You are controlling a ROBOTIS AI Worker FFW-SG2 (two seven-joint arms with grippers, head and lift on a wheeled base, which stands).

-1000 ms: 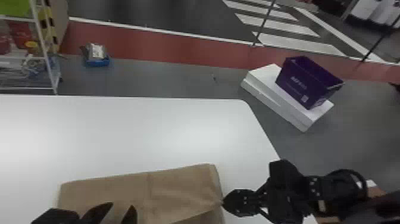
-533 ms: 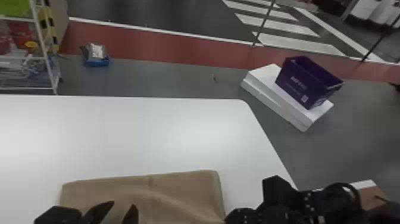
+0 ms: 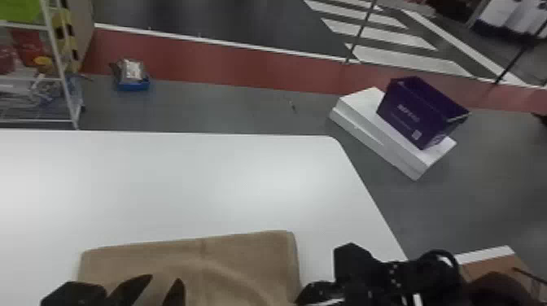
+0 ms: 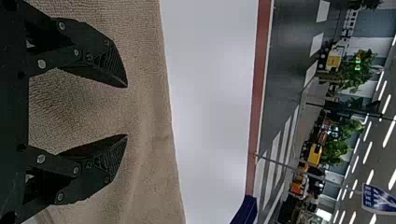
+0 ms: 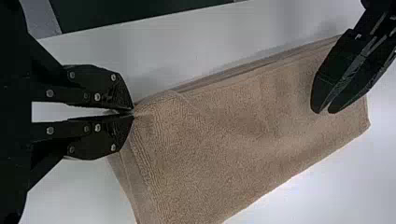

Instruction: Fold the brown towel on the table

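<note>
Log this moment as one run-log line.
task: fold brown towel | state: layered on white table | right gripper: jaws shut on towel corner | left gripper: jaws open, over towel

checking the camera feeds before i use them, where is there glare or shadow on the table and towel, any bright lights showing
Head view: soft glare on the white table; right wrist view: faint shadow on it along one edge of the brown towel; left wrist view: towel darker between the left tool's open fingers, bright ceiling lights in the background.
</note>
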